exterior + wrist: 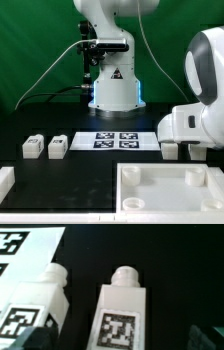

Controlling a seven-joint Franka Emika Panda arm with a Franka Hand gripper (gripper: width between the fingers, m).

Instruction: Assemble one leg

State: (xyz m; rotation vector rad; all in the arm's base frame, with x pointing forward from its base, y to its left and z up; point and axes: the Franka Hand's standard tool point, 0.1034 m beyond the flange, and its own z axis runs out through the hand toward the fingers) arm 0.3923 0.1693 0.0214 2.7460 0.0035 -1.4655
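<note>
Leg (124, 308) carries black-white square tag (120, 328).

Exterior view: bright, even light is falling across the black table (70, 175), and only faint, soft shadows are showing beside the white parts. A blue glow is shining at the arm base (112, 98). The large white arm section (205, 95) at the exterior view's right is blowing out and lying out of focus.

Wrist view: the whole picture is reading soft. The leg (125, 294) in the middle is washing out near its rounded tip, and the edges of its tag (122, 328) are smearing.
</note>
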